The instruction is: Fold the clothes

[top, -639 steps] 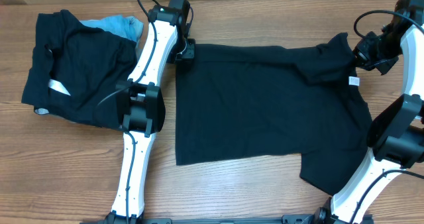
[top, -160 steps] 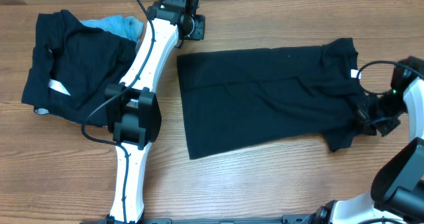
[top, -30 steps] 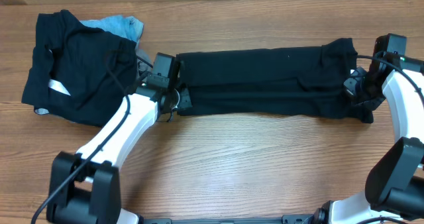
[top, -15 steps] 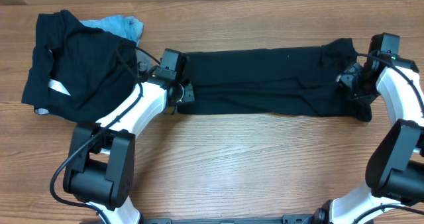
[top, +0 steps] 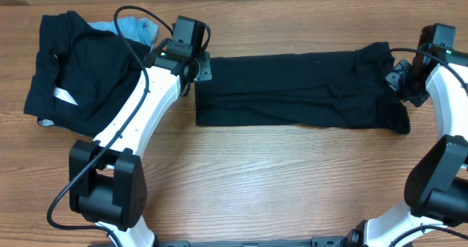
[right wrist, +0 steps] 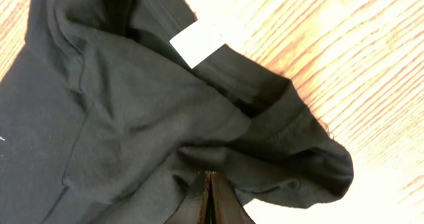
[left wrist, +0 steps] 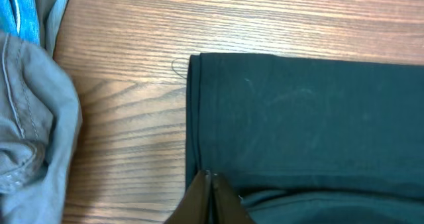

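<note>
The black T-shirt lay folded into a long, narrow band across the far half of the table, running from just right of the left gripper to the right gripper. Its left end was a straight, neat edge with layers stacked flush, and soft creases ran lengthwise along the band. The right end was bunchier, with a sleeve and the collar rumpled into a rounded lump. In the right wrist view a small white tag showed at the neck, beside the ribbed collar. Both grippers had their fingers pressed together, the left at the shirt's left edge and the right over the crumpled collar end. Whether either pinched cloth could not be made out. The table was light wood-grain with fine streaks. At its far left corner sat a heap of other clothes: a black garment with a slanted white strip label, a light-blue garment and a grey garment. A paler band ran along the table's far edge.
</note>
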Controlling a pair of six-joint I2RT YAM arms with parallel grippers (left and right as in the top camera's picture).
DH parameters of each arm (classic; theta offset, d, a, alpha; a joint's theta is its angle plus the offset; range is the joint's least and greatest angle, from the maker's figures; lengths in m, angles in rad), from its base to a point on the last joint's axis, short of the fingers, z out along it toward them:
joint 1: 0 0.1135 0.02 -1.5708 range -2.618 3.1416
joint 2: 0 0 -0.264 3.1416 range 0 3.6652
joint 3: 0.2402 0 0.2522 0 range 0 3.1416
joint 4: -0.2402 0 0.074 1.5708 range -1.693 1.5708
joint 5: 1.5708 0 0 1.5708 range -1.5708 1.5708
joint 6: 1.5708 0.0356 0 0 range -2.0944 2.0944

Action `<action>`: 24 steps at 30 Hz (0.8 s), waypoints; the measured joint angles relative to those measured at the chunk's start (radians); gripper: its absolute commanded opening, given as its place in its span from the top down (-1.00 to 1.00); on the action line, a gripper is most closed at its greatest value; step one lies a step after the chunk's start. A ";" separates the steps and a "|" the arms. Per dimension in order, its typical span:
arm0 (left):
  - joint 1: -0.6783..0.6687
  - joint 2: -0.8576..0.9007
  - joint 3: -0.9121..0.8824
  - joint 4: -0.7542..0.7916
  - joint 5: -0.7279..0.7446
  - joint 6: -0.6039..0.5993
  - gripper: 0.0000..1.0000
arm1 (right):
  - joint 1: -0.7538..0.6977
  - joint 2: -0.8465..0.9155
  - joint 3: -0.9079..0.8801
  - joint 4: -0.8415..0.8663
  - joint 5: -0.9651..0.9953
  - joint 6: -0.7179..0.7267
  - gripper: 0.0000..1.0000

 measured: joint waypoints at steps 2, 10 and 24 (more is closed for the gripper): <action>0.000 0.001 0.000 0.000 0.016 -0.025 0.92 | -0.006 0.000 0.000 0.019 -0.001 -0.005 0.92; 0.000 0.030 0.000 0.000 0.117 -0.101 -0.96 | -0.106 0.002 0.000 0.139 -0.079 -0.079 -1.00; 0.006 0.052 0.001 0.080 0.269 -0.117 0.77 | -0.112 0.022 0.000 0.095 -0.413 -0.313 0.42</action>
